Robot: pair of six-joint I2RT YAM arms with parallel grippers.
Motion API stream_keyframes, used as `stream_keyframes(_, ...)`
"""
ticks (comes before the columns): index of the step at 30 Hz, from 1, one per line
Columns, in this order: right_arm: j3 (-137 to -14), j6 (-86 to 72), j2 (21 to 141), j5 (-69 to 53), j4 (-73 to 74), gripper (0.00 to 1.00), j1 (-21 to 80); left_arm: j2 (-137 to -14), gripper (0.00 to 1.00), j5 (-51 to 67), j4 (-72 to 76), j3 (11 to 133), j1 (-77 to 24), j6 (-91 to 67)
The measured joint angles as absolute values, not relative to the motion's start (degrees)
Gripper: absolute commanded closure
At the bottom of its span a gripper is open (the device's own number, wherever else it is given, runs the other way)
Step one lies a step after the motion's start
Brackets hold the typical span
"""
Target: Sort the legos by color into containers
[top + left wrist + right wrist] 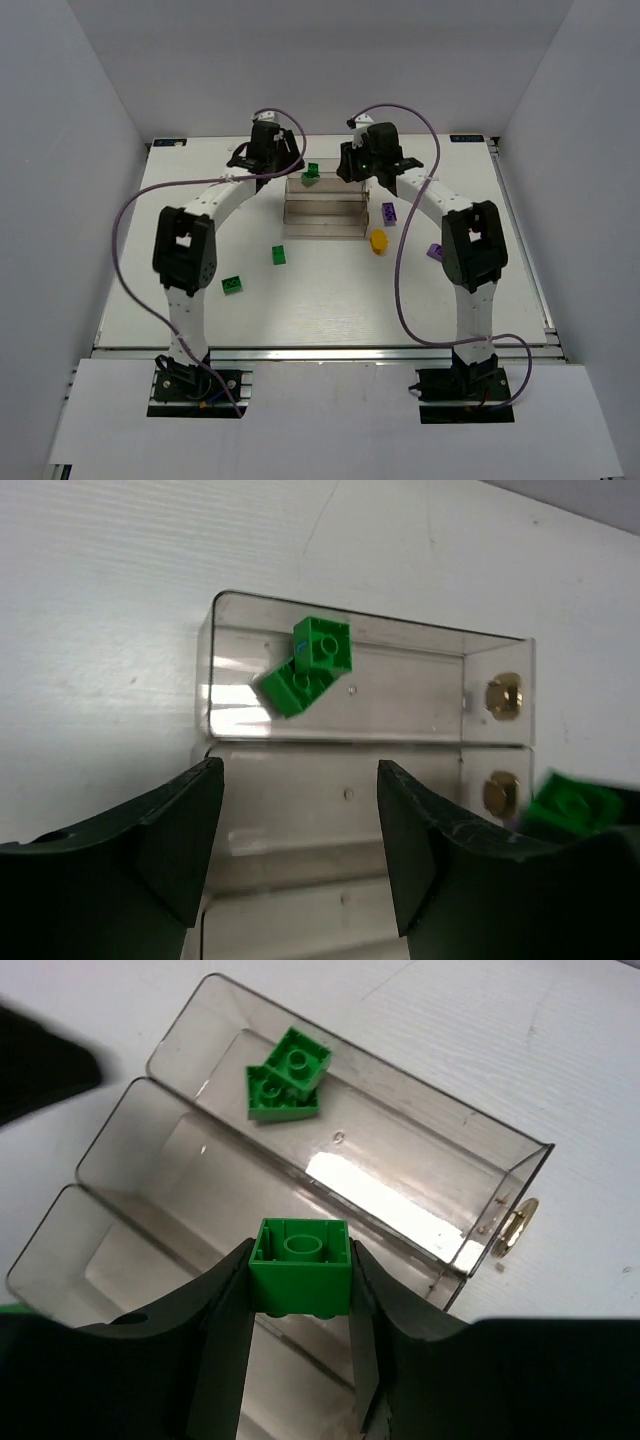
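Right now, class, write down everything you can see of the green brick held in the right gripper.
The green brick is small, square, glossy plastic; the face toward the wrist camera is hollow with one round tube, seemingly its underside. The right gripper clamps two opposite sides, holding it level; nothing else touches it. It hangs above the clear containers, near the bin holding two green bricks.

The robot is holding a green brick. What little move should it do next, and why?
Probably nudge the right gripper a bit forward, then let go. Its green brick seems to hang over the second bin, while two green bricks already lie in the far bin.
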State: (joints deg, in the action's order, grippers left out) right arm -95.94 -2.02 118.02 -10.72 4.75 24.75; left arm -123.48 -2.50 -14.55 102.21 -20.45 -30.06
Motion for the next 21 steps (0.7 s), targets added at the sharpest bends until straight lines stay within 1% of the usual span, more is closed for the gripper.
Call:
stream_keyframes(1,-96.8,-2.6,119.0,-9.8,4.4,0.97,24.7,-119.8,0.26,-3.1,-14.4,99.2,-20.4,-29.7)
stream_keyframes(2,-97.4,-2.9,119.7,-9.3,4.3,0.93,24.7,-115.0,0.25,-3.7,-14.5,95.7,-20.4,-29.5)
stream_keyframes(5,-100.8,-3.2,123.2,-7.1,3.9,0.89,24.6,-101.4,0.25,-4.6,-13.8,86.8,-20.4,-29.5)
stream_keyframes(7,-102.6,-3.2,125.1,-6.3,3.6,0.76,24.5,-91.5,0.24,-5.0,-13.8,80.3,-20.4,-30.3)
stream_keyframes(8,-103.4,-3.1,126.1,-5.9,3.5,0.68,24.5,-87.1,0.18,-5.2,-13.5,77.2,-20.4,-31.2)
stream_keyframes(9,-104.3,-3.0,127.1,-5.6,3.4,0.65,24.4,-82.5,0.17,-5.2,-13.8,73.7,-20.6,-32.3)
stream_keyframes(11,-106.5,-2.8,129.2,-5.0,3.2,0.56,24.4,-74.2,0.16,-5.5,-14.4,66.7,-20.8,-35.2)
stream_keyframes(12,-107.8,-2.7,130.5,-4.6,3.2,0.45,24.4,-70.5,0.16,-5.5,-15.4,63.4,-20.9,-37.0)
stream_keyframes(13,-108.7,-2.8,131.4,-4.4,3.0,0.41,24.4,-67.7,0.15,-5.5,-16.8,60.7,-20.9,-38.6)
stream_keyframes(14,-109.4,-2.6,132.2,-4.3,2.9,0.31,24.3,-64.9,0.15,-5.7,-17.8,57.7,-21.1,-40.6)
stream_keyframes(16,-109.8,-2.2,132.8,-4.2,3.0,0.25,24.3,-60.2,0.15,-6.0,-21.5,52.8,-21.4,-44.4)
stream_keyframes(17,-109.8,-1.9,132.8,-4.3,3.1,0.24,24.3,-58.1,0.15,-6.6,-23.5,50.5,-21.5,-46.4)
stream_keyframes(20,-110.1,-1.3,132.8,-4.5,3.0,0.24,24.2,-52.9,0.16,-8.0,-29.9,46.1,-21.6,-51.2)
stream_keyframes(21,-110.2,-1.3,132.8,-4.7,2.9,0.26,24.1,-51.8,0.16,-8.6,-31.9,45.6,-21.6,-52.5)
